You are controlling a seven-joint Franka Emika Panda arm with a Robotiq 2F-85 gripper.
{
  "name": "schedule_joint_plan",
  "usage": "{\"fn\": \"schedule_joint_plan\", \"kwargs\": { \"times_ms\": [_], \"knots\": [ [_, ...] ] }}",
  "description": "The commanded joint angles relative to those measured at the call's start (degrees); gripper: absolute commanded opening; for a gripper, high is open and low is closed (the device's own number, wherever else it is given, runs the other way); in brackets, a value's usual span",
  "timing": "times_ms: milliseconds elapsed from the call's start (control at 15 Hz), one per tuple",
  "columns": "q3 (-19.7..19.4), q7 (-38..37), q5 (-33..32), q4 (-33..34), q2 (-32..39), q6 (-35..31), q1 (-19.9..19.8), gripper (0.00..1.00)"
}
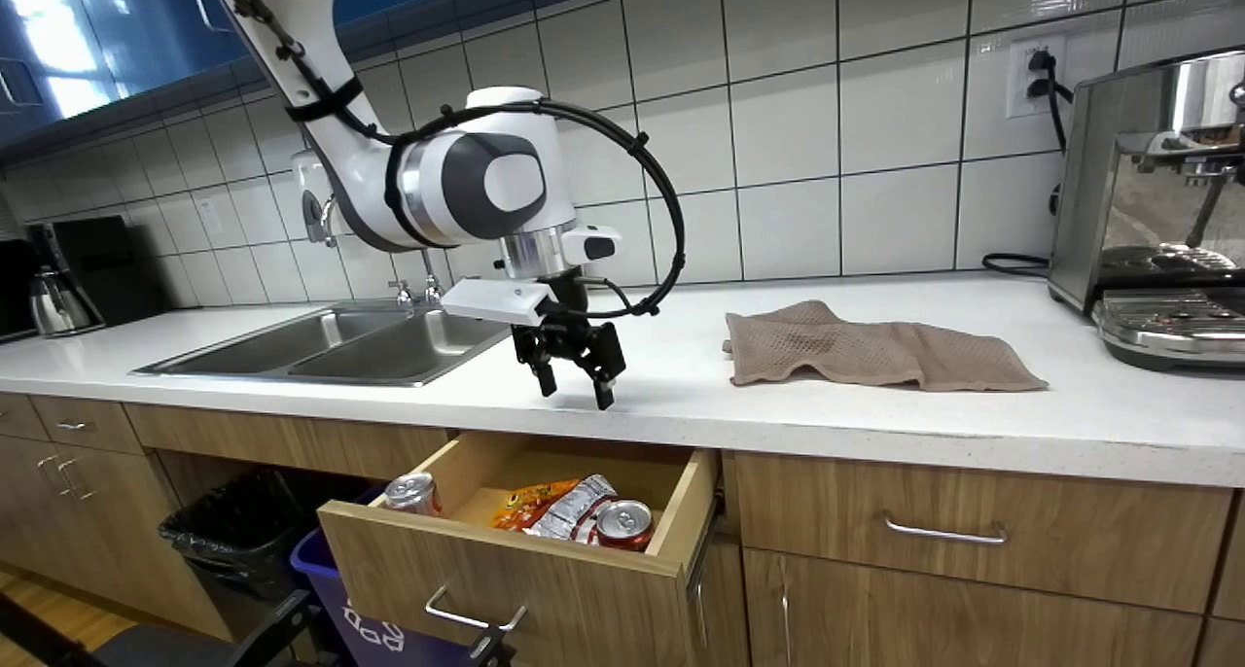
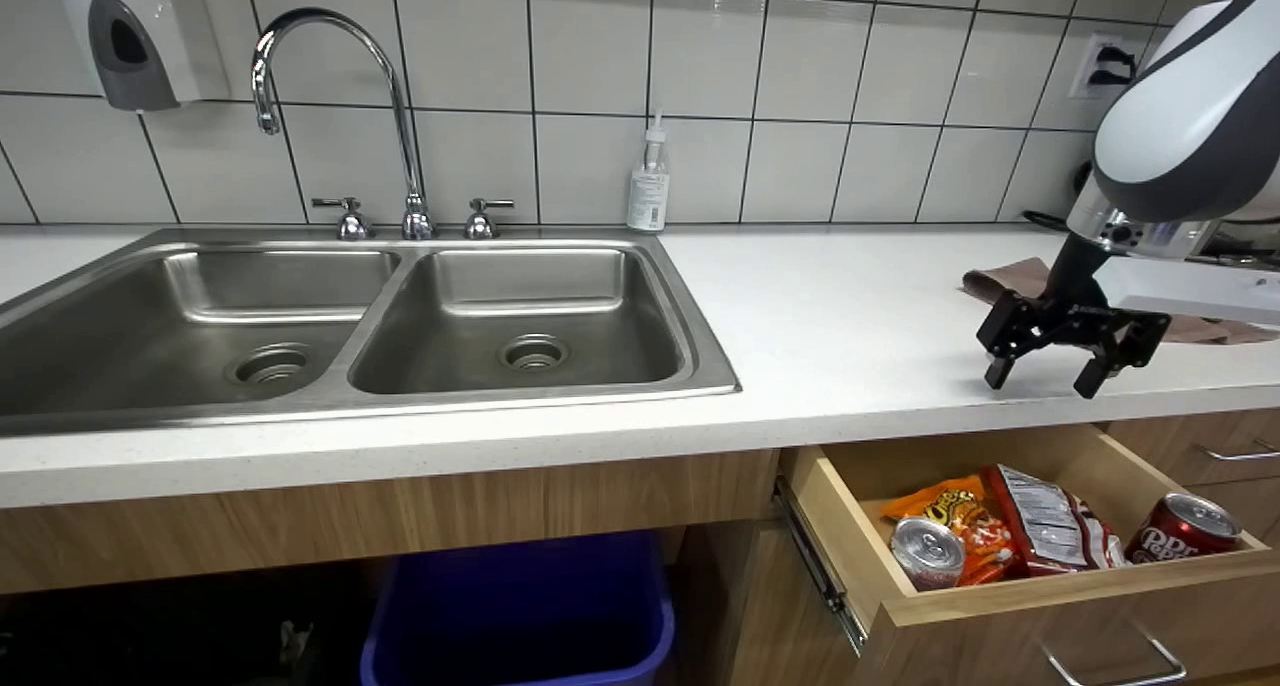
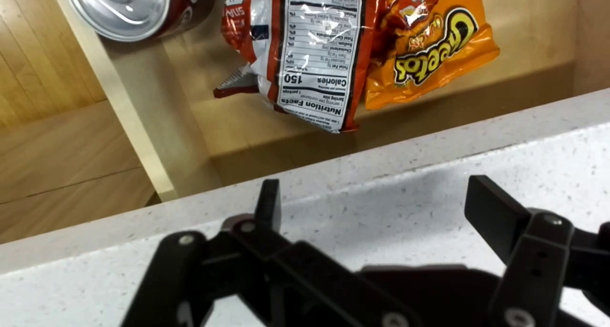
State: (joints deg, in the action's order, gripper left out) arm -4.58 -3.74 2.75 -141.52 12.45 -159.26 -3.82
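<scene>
White bench; black claw hangs over it near the front edge, jaws spread apart. Wooden drawer, pulled out below, holds: orange Cheetos bag; red-edged snack packet, lying beside it; silver can, in a front corner, just beside the Cheetos bag; dark-red can, lettered DR P, just beside the packet. Brown cloth, rumpled, on the bench.

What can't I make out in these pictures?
Red bag: its front, hidden under its nutrition-label side in the wrist view.
Silver can: its lower part, hidden by the drawer front in an exterior view.
Towel: part of it, covered by the hand in an exterior view.
Coffee machine: one side, cut off by the right edge in an exterior view.
</scene>
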Motion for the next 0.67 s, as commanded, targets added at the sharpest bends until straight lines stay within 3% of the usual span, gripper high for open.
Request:
{"fn": "schedule_joint_plan", "kwargs": {
  "times_ms": [0, 600],
  "knots": [
    [-0.3, -2.4, -1.1, -4.4, -4.2, -1.7, 1.2, 1.0],
    [0.4, -2.8, -1.3, -12.6, -9.6, -3.0, 2.6, 1.0]
  ]
}}
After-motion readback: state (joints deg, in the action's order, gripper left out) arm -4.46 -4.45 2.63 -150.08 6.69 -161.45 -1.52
